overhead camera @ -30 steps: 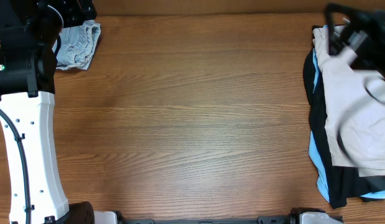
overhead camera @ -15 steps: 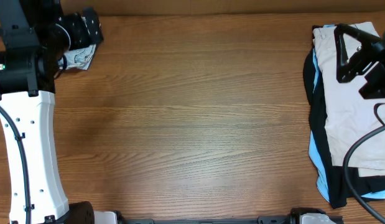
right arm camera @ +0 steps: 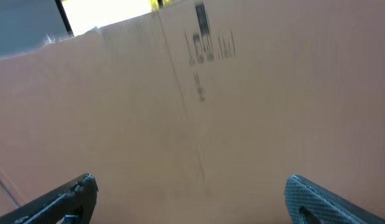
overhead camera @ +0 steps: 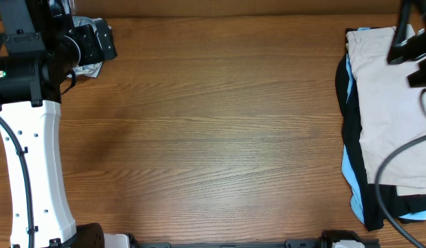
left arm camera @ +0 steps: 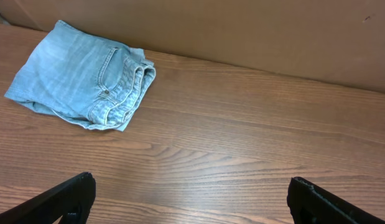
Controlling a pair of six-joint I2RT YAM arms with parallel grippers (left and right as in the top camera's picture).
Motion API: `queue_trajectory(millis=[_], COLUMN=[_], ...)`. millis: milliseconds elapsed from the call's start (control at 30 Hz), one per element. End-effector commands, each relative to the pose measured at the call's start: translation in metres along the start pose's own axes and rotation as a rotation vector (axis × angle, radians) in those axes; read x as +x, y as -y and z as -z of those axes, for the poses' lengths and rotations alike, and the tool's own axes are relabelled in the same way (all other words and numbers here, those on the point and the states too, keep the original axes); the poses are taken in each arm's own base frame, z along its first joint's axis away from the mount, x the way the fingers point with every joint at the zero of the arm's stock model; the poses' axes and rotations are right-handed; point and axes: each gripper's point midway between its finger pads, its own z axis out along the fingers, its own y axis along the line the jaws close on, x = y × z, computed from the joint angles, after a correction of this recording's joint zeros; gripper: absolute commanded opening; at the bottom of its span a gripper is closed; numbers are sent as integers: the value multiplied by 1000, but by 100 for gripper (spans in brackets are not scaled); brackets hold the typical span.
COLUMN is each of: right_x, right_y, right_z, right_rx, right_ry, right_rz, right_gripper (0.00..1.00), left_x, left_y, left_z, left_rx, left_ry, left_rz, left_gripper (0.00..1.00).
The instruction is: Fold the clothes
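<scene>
- Already folded, faded light-blue denim shorts (left arm camera: 80, 78) lie at the wooden table's (overhead camera: 219, 138) far-left corner, apart from the left gripper (left arm camera: 191, 190), which is spread wide and empty.
- Unfolded beige shorts (overhead camera: 388, 103) top a black garment (overhead camera: 350, 131) and a sky-blue garment (overhead camera: 349, 176) at right, awaiting folding.
- Elsewhere, the right gripper (right arm camera: 189, 186), jaws apart, holds nothing; its view shows mostly blurred cardboard (right arm camera: 242, 124).

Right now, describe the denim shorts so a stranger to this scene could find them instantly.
Start at the wooden table and go to its far left corner, by the brown cardboard wall. The denim shorts lie there alone, folded into a small flat bundle. Faded light-blue fabric and a stitched pocket set them apart from the beige, black and sky-blue pile at the right edge.
</scene>
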Motion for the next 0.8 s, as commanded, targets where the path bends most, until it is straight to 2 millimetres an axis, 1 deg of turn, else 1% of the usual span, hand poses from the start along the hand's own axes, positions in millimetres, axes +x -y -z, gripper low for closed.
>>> queue_trajectory(millis=[0, 133, 233, 267, 300, 367, 400, 433, 500, 533, 633, 733, 767], right_x=[44, 90, 137, 149, 167, 193, 210, 220, 248, 258, 298, 325, 330], right_y=[11, 24, 35, 38, 42, 47, 51, 53, 59, 60, 66, 71, 72], right_z=[-9, -13, -9, -7, -3, 4, 9, 13, 22, 26, 41, 51, 53], right_rx=[4, 1, -3, -2, -2, 0, -1, -2, -5, -6, -17, -22, -22], right_ry=[-51, -38, -27, -29, -31, -32, -31, -27, -17, -14, -1, 4, 6], right_rz=[-42, -62, -60, -61, -63, -88, -92, -92, -108, -108, -106, -108, -108], right_gripper=[100, 100, 100, 100, 100, 100, 100, 100, 100, 100, 100, 100, 100], left_x=[0, 0, 0, 0, 0, 0, 0, 0, 0, 0, 0, 0, 0], left_y=[1, 1, 1, 1, 1, 1, 1, 1, 1, 1, 1, 1, 1], left_z=[-2, -2, -2, -2, -2, -2, -2, -2, -2, -2, -2, -2, -2], left_rx=[10, 10, 10, 10, 10, 10, 10, 10, 10, 10, 10, 10, 10], left_ry=[-4, -4, -4, -4, -4, -4, -4, -4, -4, -4, -4, -4, -4], left_rz=[-7, -7, -7, -7, -7, -7, -7, -7, -7, -7, -7, -7, -7], left_gripper=[100, 100, 100, 100, 100, 100, 100, 100, 100, 100, 100, 100, 100])
